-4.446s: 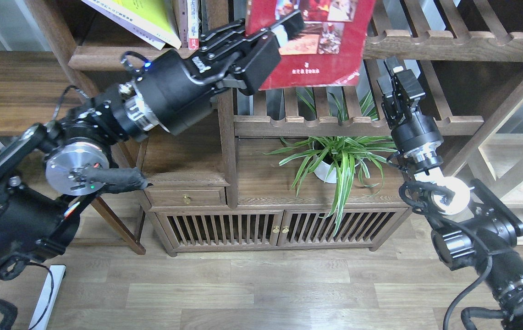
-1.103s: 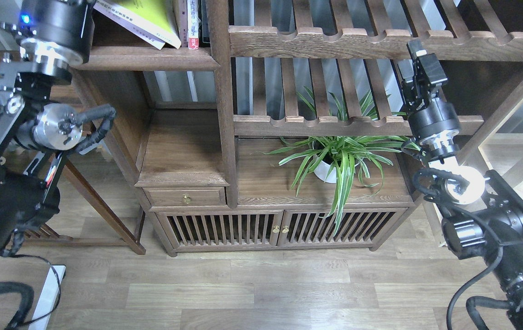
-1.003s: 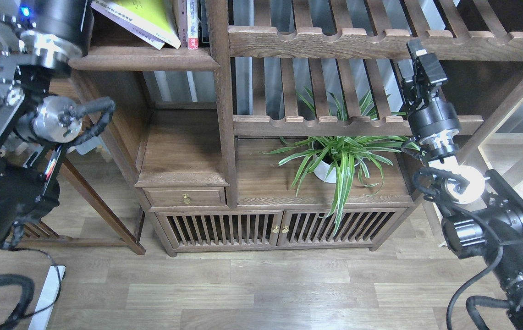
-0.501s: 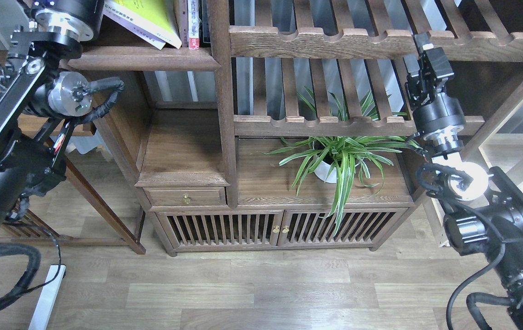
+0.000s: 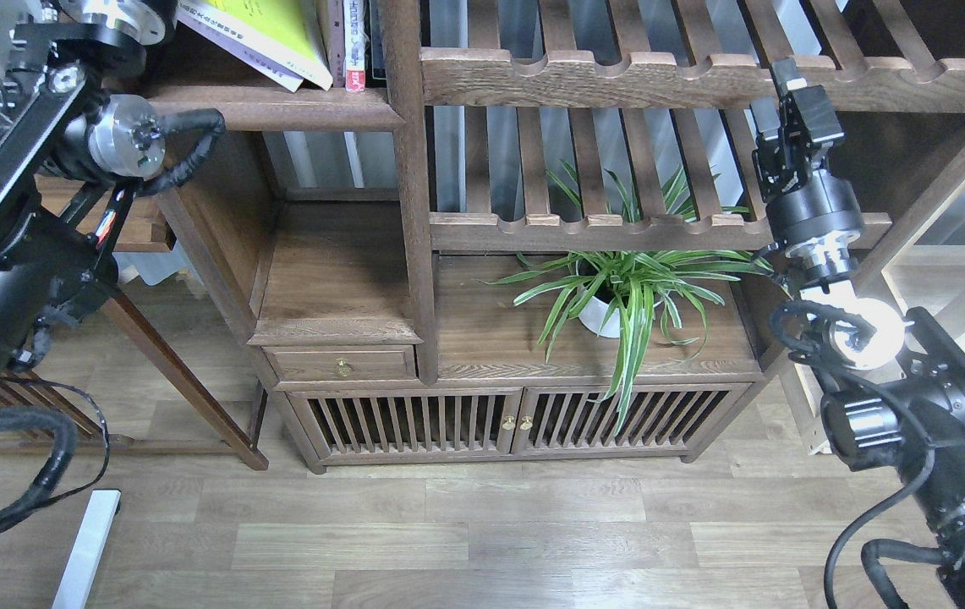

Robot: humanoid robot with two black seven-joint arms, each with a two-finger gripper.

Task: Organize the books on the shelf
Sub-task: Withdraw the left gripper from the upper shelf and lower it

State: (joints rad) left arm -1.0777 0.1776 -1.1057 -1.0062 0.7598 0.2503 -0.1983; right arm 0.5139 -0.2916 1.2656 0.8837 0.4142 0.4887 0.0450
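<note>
We face a walnut bookcase on a pale plank floor, with a small cabinet tabletop (image 5: 490, 342) below carrying one white-potted spider plant (image 5: 617, 296). Our right gripper (image 5: 791, 85) hovers at the right end of the upper slatted rack with scalloped front rail (image 5: 617, 80); it is seen dark and end-on, so we cannot tell whether its jaws are parted or closed, and nothing shows in them. Our left gripper is out of view past the top left corner; only that arm's wrist and joints show.

On the dark brown solid wooden shelf with rounded front edge (image 5: 279, 106), at the top left, we count two large thin paperbacks leaning: one yellow-green book (image 5: 279, 30) lying over one white-lavender book (image 5: 228, 46). Just beside them stand two narrow upright books with pink and red-white spines (image 5: 345, 42). The dark red book is not visible.

We judge the task well along, though the shelf's upper part is cut off, so what remains cannot be confirmed.
</note>
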